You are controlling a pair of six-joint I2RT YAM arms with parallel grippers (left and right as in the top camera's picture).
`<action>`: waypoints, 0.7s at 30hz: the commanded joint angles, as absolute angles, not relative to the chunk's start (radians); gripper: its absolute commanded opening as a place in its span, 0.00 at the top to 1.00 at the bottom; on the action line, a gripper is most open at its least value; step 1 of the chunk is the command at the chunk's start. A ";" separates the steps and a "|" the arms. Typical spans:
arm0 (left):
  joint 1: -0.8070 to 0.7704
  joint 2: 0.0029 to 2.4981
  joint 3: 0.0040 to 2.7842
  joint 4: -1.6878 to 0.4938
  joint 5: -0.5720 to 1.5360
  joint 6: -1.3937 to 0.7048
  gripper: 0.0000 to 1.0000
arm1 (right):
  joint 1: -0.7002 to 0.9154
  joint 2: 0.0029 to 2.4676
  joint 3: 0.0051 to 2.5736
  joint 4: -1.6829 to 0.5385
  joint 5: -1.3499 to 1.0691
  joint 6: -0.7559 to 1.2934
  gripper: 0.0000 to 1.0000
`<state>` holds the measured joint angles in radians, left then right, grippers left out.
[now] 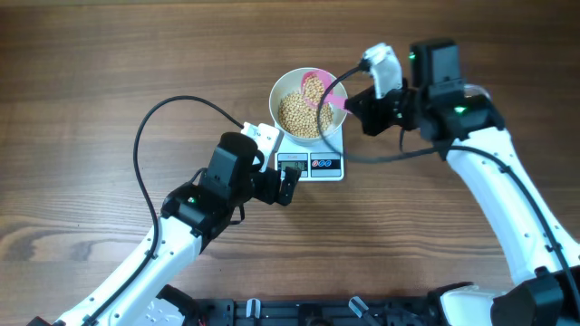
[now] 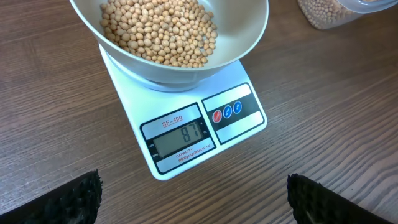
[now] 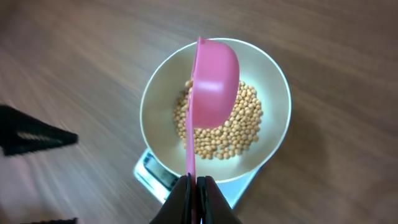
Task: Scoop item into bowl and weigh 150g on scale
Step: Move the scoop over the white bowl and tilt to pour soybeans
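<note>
The fingers of your right gripper [image 3: 194,186] are pressed together on the thin handle of a pink plastic scoop [image 3: 214,81], pinching it edge-on. The scoop's cup hangs tipped on its side over the deep round white bowl [image 3: 277,81], its rounded back facing the wrist camera. From overhead, some beans show inside the cup.

Below it, the small round tan-yellow beans [image 3: 233,127] lie heaped on the bowl's floor, well short of the rim. The bowl stands on the flat white square digital scale [image 2: 180,140], covering most of its platform. The grey display at the front edge appears to read 87, with a dark button panel just beside it.

The black ribbed fingers [image 2: 74,199] of your left gripper [image 2: 196,202] are spread wide and hold nothing. They hover just in front of the scale's display edge, apart from it, and the wrist camera looks straight at the readout.

Everything rests on a brown wood-grain table [image 2: 50,93]. A clear plastic tub [image 2: 329,15] with more beans in it sits beyond the scale, at the top right of the left wrist view, only its lower corner showing.
</note>
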<state>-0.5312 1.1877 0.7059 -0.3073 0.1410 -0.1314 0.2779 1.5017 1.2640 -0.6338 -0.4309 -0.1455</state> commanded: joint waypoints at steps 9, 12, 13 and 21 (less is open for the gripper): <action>-0.535 1.192 0.701 -0.307 0.156 -0.109 0.00 | 0.480 1.485 1.285 -0.557 0.041 -0.434 0.96; -0.535 1.192 0.701 -0.307 0.156 -0.108 0.00 | 0.508 1.485 1.285 -0.553 0.118 -0.474 0.96; -0.535 1.192 0.701 -0.307 0.156 -0.109 0.00 | 0.516 1.485 1.285 -0.553 0.139 -0.480 0.96; -0.535 1.192 0.701 -0.307 0.156 -0.109 0.00 | 0.571 1.485 1.285 -0.543 0.244 -0.576 0.96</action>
<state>-0.5312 1.1877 0.7059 -0.3073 0.1410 -0.1314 0.5480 1.5013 1.2640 -0.5537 0.1532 -0.5041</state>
